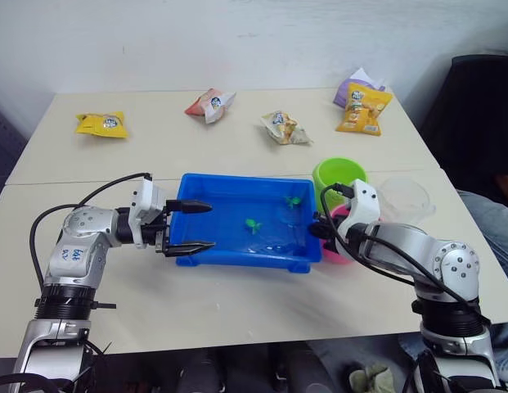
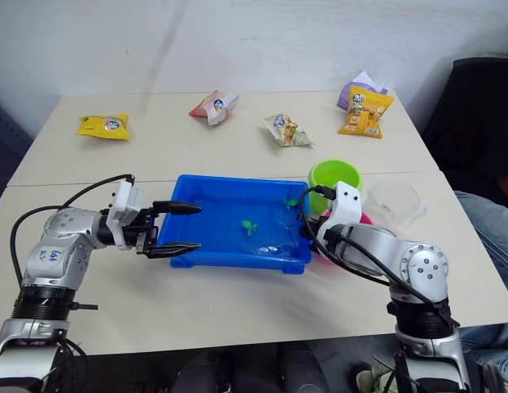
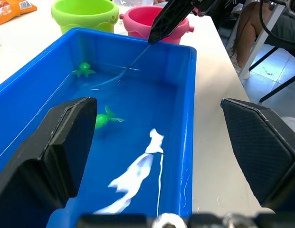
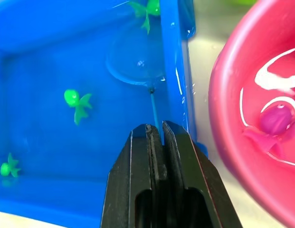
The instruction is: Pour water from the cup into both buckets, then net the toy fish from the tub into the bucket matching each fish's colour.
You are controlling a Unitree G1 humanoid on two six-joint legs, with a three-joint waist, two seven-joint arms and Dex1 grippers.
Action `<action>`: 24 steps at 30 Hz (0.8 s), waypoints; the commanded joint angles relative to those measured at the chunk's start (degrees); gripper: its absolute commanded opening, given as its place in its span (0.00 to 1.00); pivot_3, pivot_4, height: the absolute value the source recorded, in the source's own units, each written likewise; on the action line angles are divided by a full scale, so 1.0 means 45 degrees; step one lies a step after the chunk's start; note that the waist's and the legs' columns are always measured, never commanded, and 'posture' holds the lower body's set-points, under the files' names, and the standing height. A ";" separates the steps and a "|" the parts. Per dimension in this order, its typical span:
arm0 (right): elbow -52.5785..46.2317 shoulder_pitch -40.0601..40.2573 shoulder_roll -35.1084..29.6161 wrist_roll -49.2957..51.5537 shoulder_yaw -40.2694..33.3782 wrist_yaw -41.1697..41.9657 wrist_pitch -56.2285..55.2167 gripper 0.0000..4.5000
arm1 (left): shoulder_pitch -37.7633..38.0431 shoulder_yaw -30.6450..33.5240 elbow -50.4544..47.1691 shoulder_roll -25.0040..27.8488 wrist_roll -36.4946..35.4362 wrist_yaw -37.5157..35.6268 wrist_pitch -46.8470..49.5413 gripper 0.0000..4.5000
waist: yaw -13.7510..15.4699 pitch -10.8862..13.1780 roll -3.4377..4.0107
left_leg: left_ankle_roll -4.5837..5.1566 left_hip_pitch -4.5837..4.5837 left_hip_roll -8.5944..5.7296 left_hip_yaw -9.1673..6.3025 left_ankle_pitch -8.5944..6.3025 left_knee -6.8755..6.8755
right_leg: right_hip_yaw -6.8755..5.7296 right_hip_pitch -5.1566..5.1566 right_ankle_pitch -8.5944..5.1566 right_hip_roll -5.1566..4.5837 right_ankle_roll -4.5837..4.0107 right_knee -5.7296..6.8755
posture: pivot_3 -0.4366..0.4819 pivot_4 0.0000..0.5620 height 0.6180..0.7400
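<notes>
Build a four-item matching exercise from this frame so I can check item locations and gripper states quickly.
Things:
1. net
2. pink fish
3. left gripper
4. cup

Places or states:
A. lying in the pink bucket
B. open, at the tub's left end
C. hoop dipped in the tub water, handle pinched in the right gripper
D. standing on the table beyond the right arm, beside the green bucket

Pairs: 1-C, 2-A, 3-B, 4-D
</notes>
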 commanded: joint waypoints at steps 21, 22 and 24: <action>-0.1010 -0.1350 -0.4252 -0.0620 0.2505 0.2908 -0.0068 0.00 | -0.0484 0.0642 0.0247 0.0019 -0.0461 0.0173 -0.0147 1.00 | 0.0306 0.0003 0.0005 | 0.0042 -0.0028 -0.0014 -0.0004 -0.0021 0.0005 | -0.0020 0.0000 0.0015 -0.0037 0.0026 -0.0049 | 0.48 0.27 0.99; -0.1035 -0.1351 -0.4226 -0.0672 0.2516 0.2954 -0.0131 0.00 | -0.0518 0.0675 0.0264 0.0015 -0.0493 0.0204 -0.0104 1.00 | 0.0306 0.0003 0.0005 | 0.0041 -0.0028 -0.0015 -0.0004 -0.0021 0.0006 | -0.0020 0.0000 0.0015 -0.0037 0.0027 -0.0049 | 0.48 0.27 0.99; -0.1079 -0.1370 -0.4181 -0.0782 0.2528 0.3035 -0.0220 0.00 | -0.0561 0.0690 0.0272 0.0019 -0.0524 0.0231 -0.0044 1.00 | 0.0306 0.0003 0.0005 | 0.0041 -0.0028 -0.0015 -0.0004 -0.0021 0.0006 | -0.0021 0.0000 0.0015 -0.0037 0.0027 -0.0048 | 0.48 0.27 0.99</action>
